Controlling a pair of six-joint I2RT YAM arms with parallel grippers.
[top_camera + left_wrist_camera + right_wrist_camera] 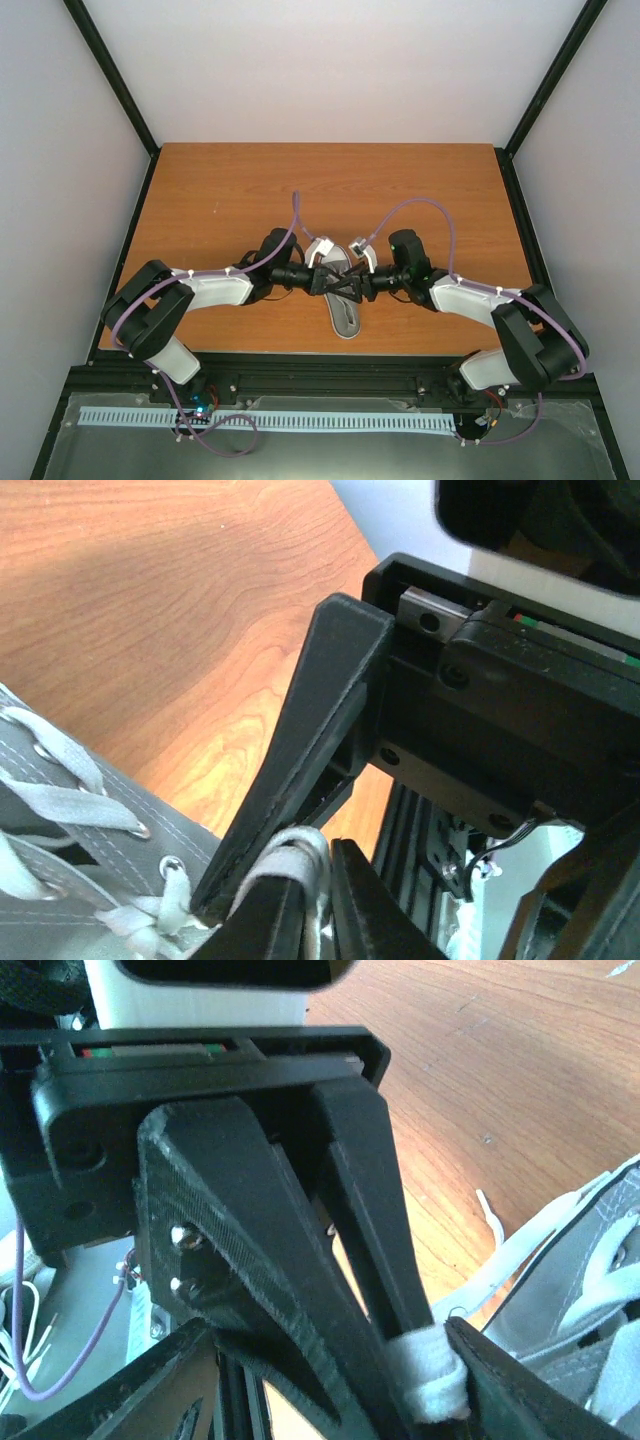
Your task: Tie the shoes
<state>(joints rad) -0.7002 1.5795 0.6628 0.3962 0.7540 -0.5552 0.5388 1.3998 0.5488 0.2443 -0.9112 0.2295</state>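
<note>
The grey shoe [344,315] lies in the middle of the table with its toe toward the far edge, and both grippers meet above its laces. My left gripper [338,281] [320,865] is shut on a loop of white lace [300,852]. My right gripper [347,287] [330,1330] stands open, its jaws on either side of the left gripper's closed tips [400,1380]. One right finger [500,1380] presses against the lace loop [430,1375]. Grey canvas and eyelets show in the left wrist view [60,880] and in the right wrist view [590,1290].
A free lace end [520,1250] trails over the wooden table [220,200]. Black frame rails run along the table's sides, with white walls behind them. Purple cables arc over both arms. A metal rail with a pale perforated strip [270,420] runs along the near edge.
</note>
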